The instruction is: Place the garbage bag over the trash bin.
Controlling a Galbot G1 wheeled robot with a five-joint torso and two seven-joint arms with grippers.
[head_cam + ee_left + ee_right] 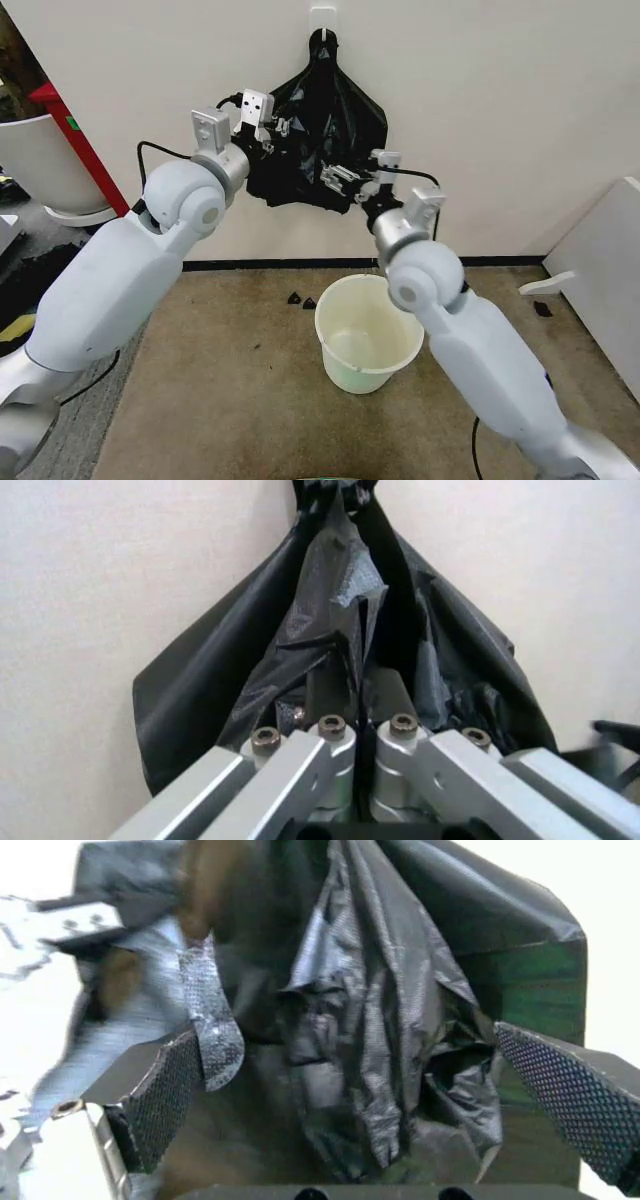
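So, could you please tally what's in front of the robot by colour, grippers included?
Black: 1, the bunch of bags hanging on the wall.
Cream-white: 1, the trash bin on the floor.
Silver: 2, the left gripper and the right gripper.
Total: 4

A floor covered in brownish-tan carpet is seen in the head view, bordered at the back by a dark baseboard running along the foot of a pale wall. The trash bin, a cream-white bucket, is stood upright on the carpet not far out from the wall, its open mouth facing up. Two small dark scraps are found on the carpet just beside the bin, between it and the baseboard. Another small dark object is seen on the floor well apart, by a white panel. A large white planter pot is stood on a darker floor at the far side.
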